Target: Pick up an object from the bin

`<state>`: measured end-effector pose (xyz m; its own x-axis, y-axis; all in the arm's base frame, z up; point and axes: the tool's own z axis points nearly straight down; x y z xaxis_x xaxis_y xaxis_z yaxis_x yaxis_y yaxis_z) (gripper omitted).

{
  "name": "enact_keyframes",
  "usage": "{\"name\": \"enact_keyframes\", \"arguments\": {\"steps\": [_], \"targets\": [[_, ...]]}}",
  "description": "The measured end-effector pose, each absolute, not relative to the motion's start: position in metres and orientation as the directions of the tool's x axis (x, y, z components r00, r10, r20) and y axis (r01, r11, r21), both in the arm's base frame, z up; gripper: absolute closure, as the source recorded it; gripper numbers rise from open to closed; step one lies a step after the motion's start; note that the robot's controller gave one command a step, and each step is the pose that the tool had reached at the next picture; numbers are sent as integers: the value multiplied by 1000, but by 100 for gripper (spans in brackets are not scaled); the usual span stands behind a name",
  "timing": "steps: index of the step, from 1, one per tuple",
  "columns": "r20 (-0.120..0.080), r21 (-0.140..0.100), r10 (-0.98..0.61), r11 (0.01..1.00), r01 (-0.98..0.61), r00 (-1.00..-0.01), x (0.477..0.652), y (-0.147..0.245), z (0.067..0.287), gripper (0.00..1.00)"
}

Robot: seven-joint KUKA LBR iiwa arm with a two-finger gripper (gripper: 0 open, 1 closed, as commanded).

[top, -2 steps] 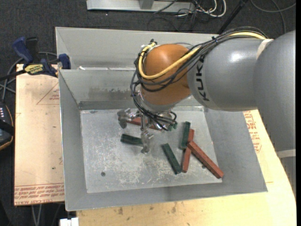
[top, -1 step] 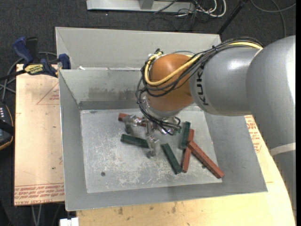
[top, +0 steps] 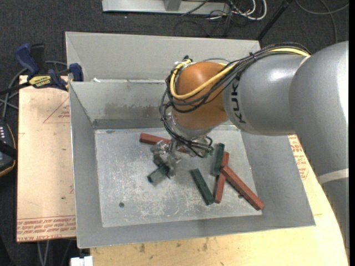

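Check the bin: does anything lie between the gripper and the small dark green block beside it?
Nothing visible does. The gripper is right at the green block. A red stick lies behind; the other sticks lie heaped at the view's right.

You're looking at a robotics lab. An industrial arm [top: 277, 93] marked KUKA reaches into a grey metal bin [top: 83, 148] at the frame's centre. Along the top edge, loose cables [top: 244, 1] and a metal stand foot [top: 161, 4] lie on dark carpet [top: 33, 15].
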<state>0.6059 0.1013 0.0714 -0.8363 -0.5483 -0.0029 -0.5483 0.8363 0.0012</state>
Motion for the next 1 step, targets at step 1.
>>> {"name": "enact_keyframes", "arguments": {"steps": [1], "targets": [[-12,-4,-562,827,-562,-827,581,117,251,100]]}}
